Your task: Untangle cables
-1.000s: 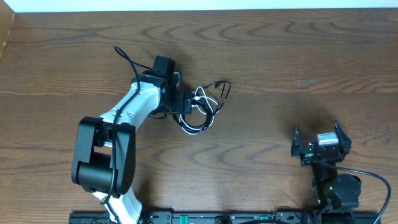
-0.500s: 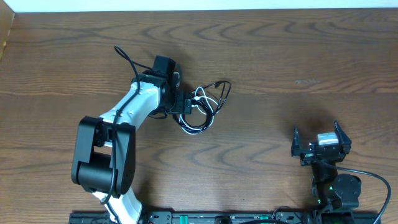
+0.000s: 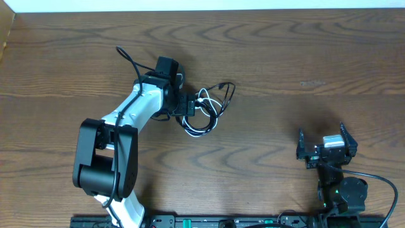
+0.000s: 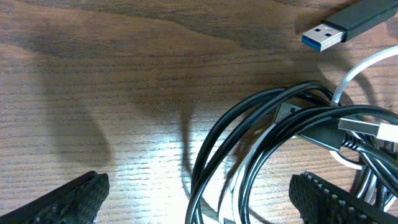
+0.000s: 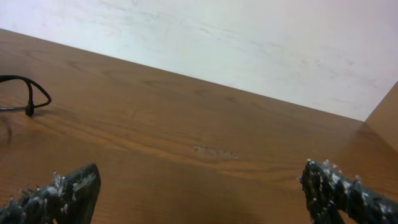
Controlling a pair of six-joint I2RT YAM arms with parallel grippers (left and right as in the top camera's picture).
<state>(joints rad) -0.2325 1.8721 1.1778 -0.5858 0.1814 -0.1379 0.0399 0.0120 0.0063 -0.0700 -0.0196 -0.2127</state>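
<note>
The tangled cables lie on the wooden table at centre left: a black cable looped with a white cable. In the left wrist view the black cable and white cable cross between my fingers, and a blue-tipped USB plug lies beyond. My left gripper is open, its fingers on either side of the bundle. My right gripper is open and empty at the lower right, far from the cables.
A loop of black cord shows at the left edge of the right wrist view. A white wall stands behind the table's far edge. The left arm's own black wire arcs up behind it.
</note>
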